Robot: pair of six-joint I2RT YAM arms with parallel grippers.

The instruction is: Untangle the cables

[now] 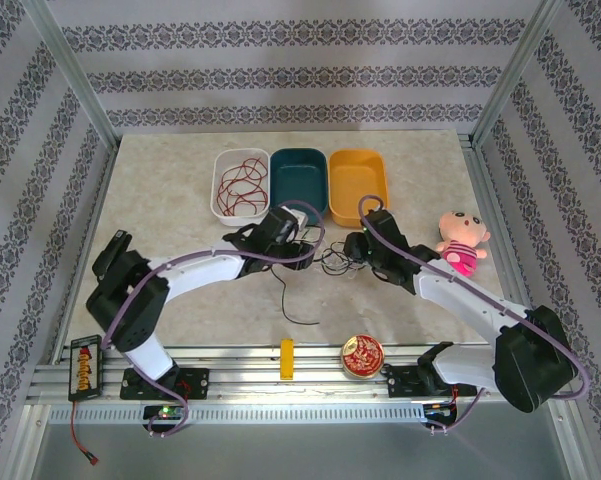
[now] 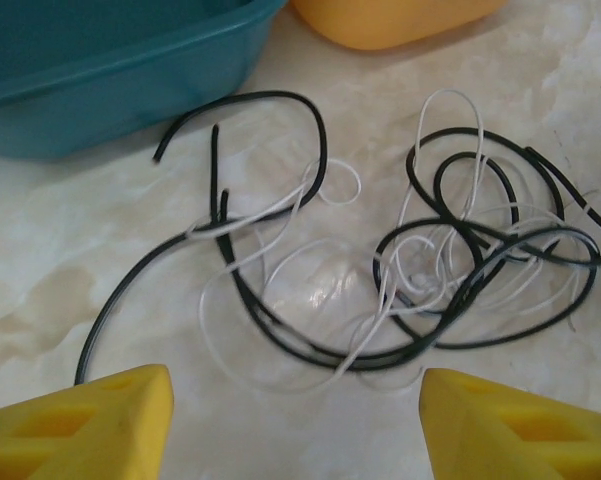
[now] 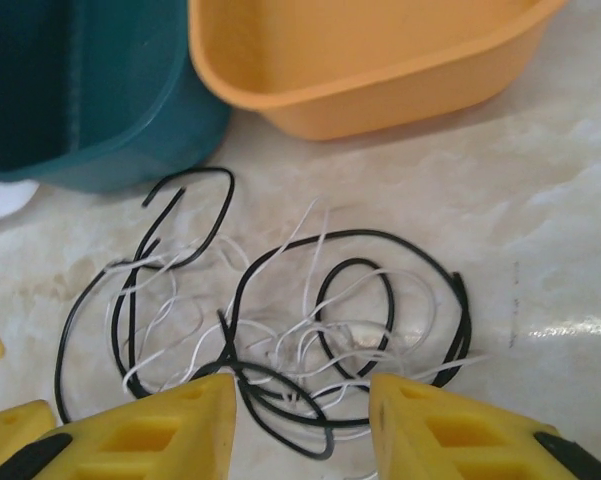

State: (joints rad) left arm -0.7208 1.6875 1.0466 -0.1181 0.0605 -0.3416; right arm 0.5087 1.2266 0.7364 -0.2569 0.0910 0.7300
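Black and white cables (image 2: 450, 270) lie bunched on the worktop (image 2: 570, 70), just before the teal bin (image 2: 100, 70) and yellow bin (image 2: 390, 20), between both tools. A red cable (image 1: 242, 185) sits apart in the white bin (image 1: 218, 185). The wires are judged light, limp and slippery, so pulling one may drag the bunch. Best hold: the free black end (image 2: 158, 157) or an outer loop. The left tool (image 2: 295, 420) is spread wide and empty, just short of the tangle. The right tool (image 3: 302, 430) is parted less, with a black loop lying below its fingers, apparently unpinched.
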